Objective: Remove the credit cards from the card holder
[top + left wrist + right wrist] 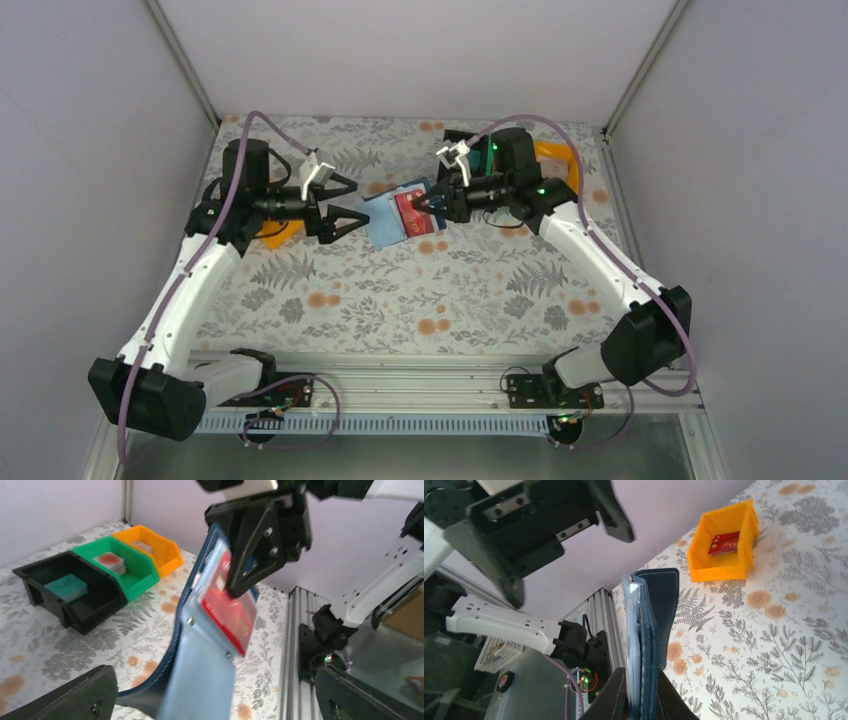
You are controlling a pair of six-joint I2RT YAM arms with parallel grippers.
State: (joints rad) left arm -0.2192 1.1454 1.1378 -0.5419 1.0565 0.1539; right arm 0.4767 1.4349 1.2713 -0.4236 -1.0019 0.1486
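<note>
The navy card holder (385, 222) hangs open above the table's middle, its light blue slotted inside (200, 680) facing my left wrist camera. A red credit card (230, 612) sticks partway out of a slot, also red from above (412, 212). My right gripper (432, 205) is shut on the holder's edge; in the right wrist view the holder (649, 630) stands edge-on, clamped between the fingers (642, 700). My left gripper (358, 202) is open just left of the holder. Its fingers (75, 695) flank the lower flap without touching it.
A black bin (65, 590) holding a teal card, a green bin (115, 565) holding a reddish card and an orange bin (150, 547) stand in a row at the back right. Another orange bin (724, 542) with a red card sits behind my left arm.
</note>
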